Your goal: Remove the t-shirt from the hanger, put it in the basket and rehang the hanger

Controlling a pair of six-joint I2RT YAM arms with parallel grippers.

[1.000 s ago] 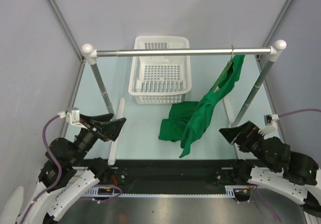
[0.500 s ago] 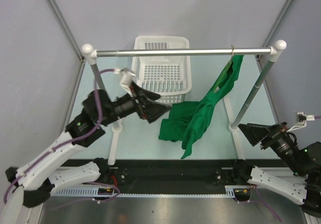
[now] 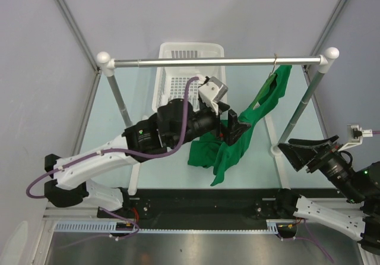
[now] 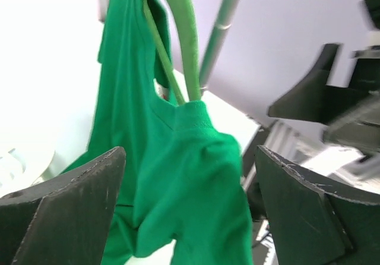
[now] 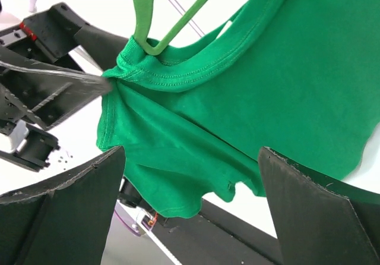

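Observation:
The green t-shirt (image 3: 240, 134) hangs by its collar from the thin green hanger (image 3: 265, 88) at the right end of the rail, and its lower part lies bunched on the table. My left gripper (image 3: 233, 128) is open, its jaws on either side of the shirt's collar fold (image 4: 190, 158). The hanger's arm (image 4: 185, 45) rises just above. In the right wrist view one left fingertip (image 5: 98, 85) touches the collar by the hanger (image 5: 172, 33). My right gripper (image 3: 292, 152) is open and empty, to the right of the shirt (image 5: 237, 116).
The silver rail (image 3: 196, 61) with white ball ends spans the back on two sloping posts. A white basket (image 3: 163, 101) stands behind the left arm. The right post's base (image 3: 275, 150) is close to my right gripper.
My left arm has swung from the left side across to the shirt, and its open jaws now straddle the collar. My right gripper has pulled back a little to the right.

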